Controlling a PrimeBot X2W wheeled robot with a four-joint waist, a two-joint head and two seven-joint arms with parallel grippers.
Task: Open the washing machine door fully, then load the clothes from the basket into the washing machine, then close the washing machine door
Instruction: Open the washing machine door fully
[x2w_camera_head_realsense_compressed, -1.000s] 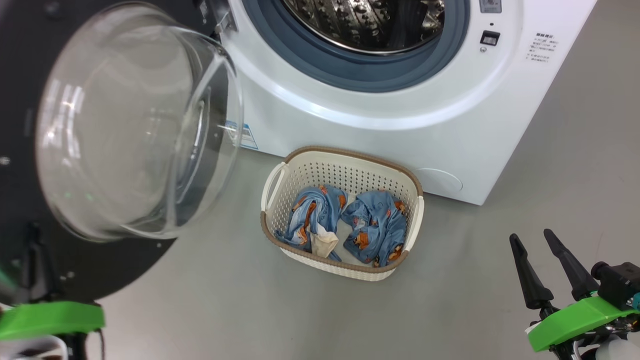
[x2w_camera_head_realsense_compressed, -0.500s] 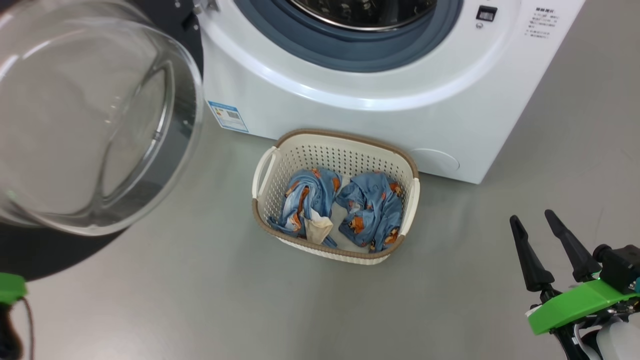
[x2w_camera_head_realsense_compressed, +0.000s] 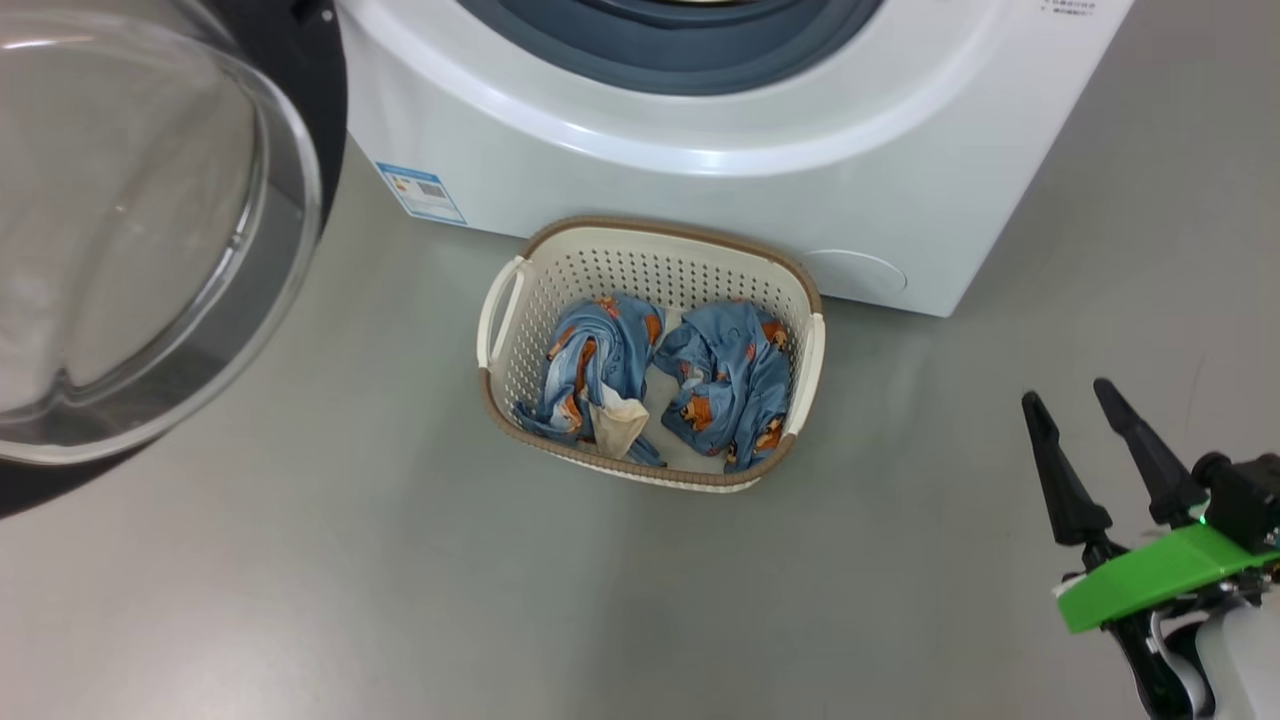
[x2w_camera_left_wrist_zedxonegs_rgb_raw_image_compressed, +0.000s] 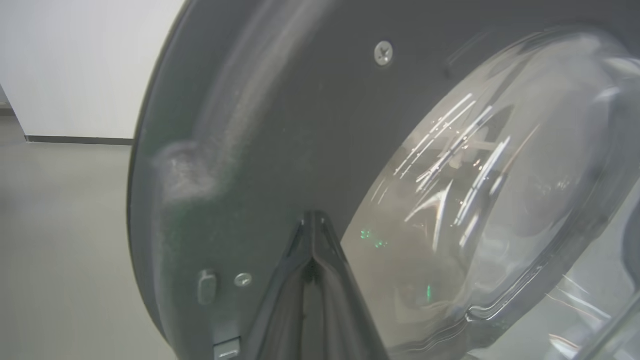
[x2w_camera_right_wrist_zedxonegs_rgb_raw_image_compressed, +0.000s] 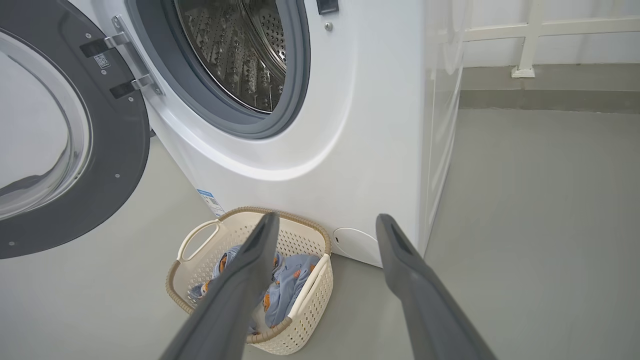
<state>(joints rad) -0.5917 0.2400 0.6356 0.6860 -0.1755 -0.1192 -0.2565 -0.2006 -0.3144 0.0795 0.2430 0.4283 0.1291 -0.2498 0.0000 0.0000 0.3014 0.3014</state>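
Clothes (x2w_camera_head_realsense_compressed: 730, 390) heaped in the basket (x2w_camera_head_realsense_compressed: 660, 228) at the washing machine's (x2w_camera_head_realsense_compressed: 700, 190) foot, ahead-left of the right gripper's (x2w_camera_head_realsense_compressed: 1067, 393) spread, empty fingers (x2w_camera_head_realsense_compressed: 1060, 480) (left gripper (x2w_camera_left_wrist_zedxonegs_rgb_raw_image_compressed: 311, 217) pinched shut by the open door (x2w_camera_left_wrist_zedxonegs_rgb_raw_image_compressed: 280, 110), farther off).

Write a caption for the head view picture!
The clothes sit in the basket before the washing machine, the washing machine door open.

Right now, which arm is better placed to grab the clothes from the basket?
Right: the right gripper is open and empty near the basket of clothes, fingers aimed at it. The left gripper is shut, close up at the washing machine door.
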